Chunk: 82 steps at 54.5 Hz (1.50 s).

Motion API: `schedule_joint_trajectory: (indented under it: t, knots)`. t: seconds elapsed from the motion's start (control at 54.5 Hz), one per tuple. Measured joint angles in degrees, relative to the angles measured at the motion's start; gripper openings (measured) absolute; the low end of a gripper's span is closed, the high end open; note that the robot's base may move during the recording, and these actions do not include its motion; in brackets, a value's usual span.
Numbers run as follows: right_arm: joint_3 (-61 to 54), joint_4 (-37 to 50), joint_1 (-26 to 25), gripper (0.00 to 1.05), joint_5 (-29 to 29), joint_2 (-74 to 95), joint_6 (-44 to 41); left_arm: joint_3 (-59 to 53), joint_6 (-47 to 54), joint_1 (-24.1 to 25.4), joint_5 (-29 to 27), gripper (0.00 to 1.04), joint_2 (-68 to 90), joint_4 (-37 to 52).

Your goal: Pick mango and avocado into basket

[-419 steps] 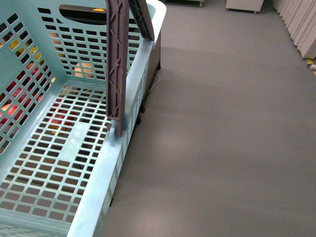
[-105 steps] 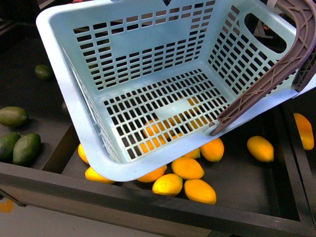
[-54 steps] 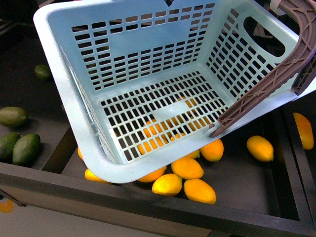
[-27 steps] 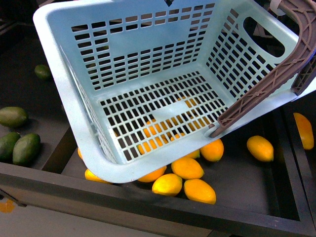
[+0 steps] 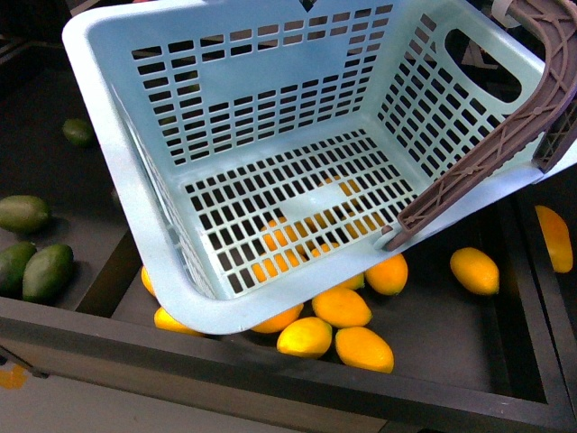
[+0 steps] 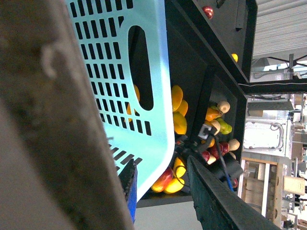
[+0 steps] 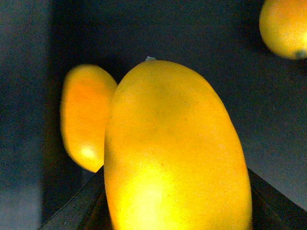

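Mango [image 7: 177, 153]: sits between the fingers [image 7: 76, 211] of the right gripper [image 7: 175, 211]. The dark finger edges meet the fruit on both sides, so the grip is closed on it. It fills most of the right wrist view.
- Room: bare dark bin floor lies beyond the fingers. A second mango [image 7: 84, 115] lies just behind the held one to one side, and a third [image 7: 283, 28] is well apart.

Basket [image 5: 126, 180]: empty and tilted, with its near rim low over the loose mangoes [image 5: 341, 307].
- Its brown handle [image 5: 487, 162] runs up out of frame.
- The rim overhangs the divider [image 5: 108, 271] and sits near the front lip [image 5: 270, 374].
- One lone mango [image 5: 473, 271] has open floor around it.
- Avocados [image 5: 47, 271] lie in the neighbouring compartment, clear of the basket.

View differences:
- Front view shows neither arm.
- Only the left wrist view shows the basket's end wall [image 6: 163, 72] from outside and mixed fruit [image 6: 216, 127] further off.
- Left gripper [image 6: 159, 167]: two dark fingers and a blurred brown mass are close to the lens. I cannot tell whether the fingers are closed on anything.

Versus earlier:
- 7.7 s ago the basket sat level over grey floor with its handle upright. It is now tilted over the bin.
- Since 0.5 s ago it has barely moved.
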Motion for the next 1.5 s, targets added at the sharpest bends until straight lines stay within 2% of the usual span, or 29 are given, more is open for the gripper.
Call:
schedule_joint_trajectory:
  t: [0.184,0.275,0.44,0.642,0.752,1.046,1.101,1.193,1.303,1.413,1.468,1.505]
  knots:
    - [-12.0,2.8,0.7,0.58,-7.1,-15.9,3.7,0.0,0.0,0.0,0.0,0.34,0.0,0.0]
    - [-16.6,3.3,2.0,0.58,-8.3,-22.6,5.8,0.0,0.0,0.0,0.0,0.34,0.0,0.0]
    - [-23.6,5.4,8.2,0.58,-7.6,-35.1,12.3,0.0,0.0,0.0,-0.1,0.34,0.0,0.0]
    - [-25.9,9.5,21.2,0.58,-1.9,-44.2,24.1,0.0,0.0,0.0,0.0,0.34,0.0,0.0]
    - [-24.3,8.8,27.3,0.58,2.9,-44.0,26.4,0.0,0.0,0.0,0.0,0.34,0.0,0.0]
    - [-19.3,6.2,37.5,0.58,10.4,-40.1,27.7,0.0,0.0,0.0,0.0,0.34,0.0,0.0]
    - [-18.6,5.6,38.3,0.61,11.5,-39.3,27.4,0.0,0.0,0.0,0.0,0.34,0.0,0.0]
    - [-17.9,5.2,39.1,0.75,13.2,-38.0,27.5,0.0,0.0,0.0,0.0,0.34,0.0,0.0]
    - [-17.8,5.9,38.4,0.98,16.0,-37.6,29.6,0.0,0.0,0.1,-0.2,0.34,0.0,0.0]
    - [-20.2,7.0,35.1,0.96,21.4,-40.1,30.2,0.0,-0.1,-0.1,0.2,0.33,0.3,0.0]
    - [-26.0,20.2,33.6,0.85,25.0,-41.6,23.1,0.0,-0.1,-0.1,-0.1,0.33,0.3,0.0]
    - [-28.7,25.3,33.1,0.8,25.4,-42.6,19.5,0.0,0.0,-0.1,-0.2,0.33,0.3,0.0]
